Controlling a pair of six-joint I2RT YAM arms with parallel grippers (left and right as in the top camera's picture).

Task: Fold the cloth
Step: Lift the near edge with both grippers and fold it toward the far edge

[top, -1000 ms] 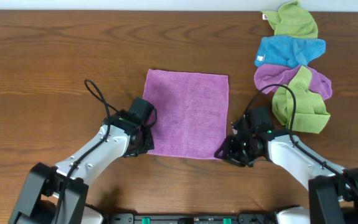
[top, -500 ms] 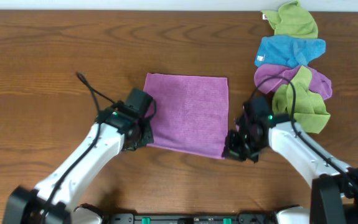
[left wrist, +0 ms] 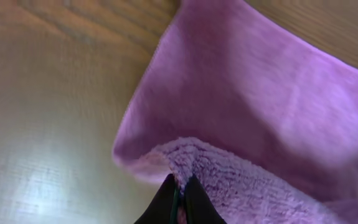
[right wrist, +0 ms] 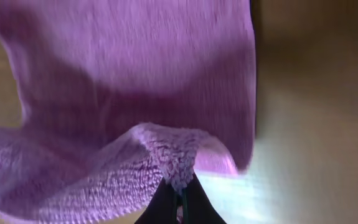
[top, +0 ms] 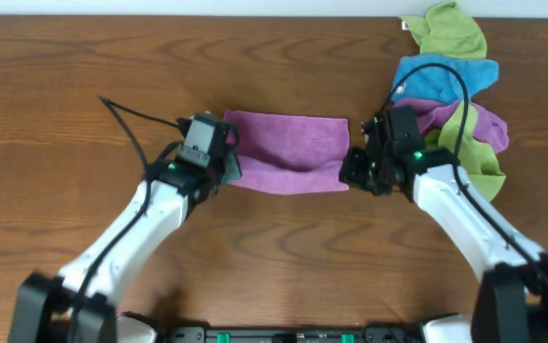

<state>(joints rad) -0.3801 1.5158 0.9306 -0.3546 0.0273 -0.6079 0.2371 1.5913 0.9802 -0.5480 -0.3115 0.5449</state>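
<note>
Mid-fold, our left gripper (left wrist: 180, 190) and right gripper (right wrist: 179, 190) each pinch a corner of the cloth (top: 293, 138); next we lay both along its upper edge.

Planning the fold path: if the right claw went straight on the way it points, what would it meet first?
Probably the cloth itself: the right claw pinches a raised corner, and the flat part lies right ahead of it. Its height above that part is unclear.
</note>
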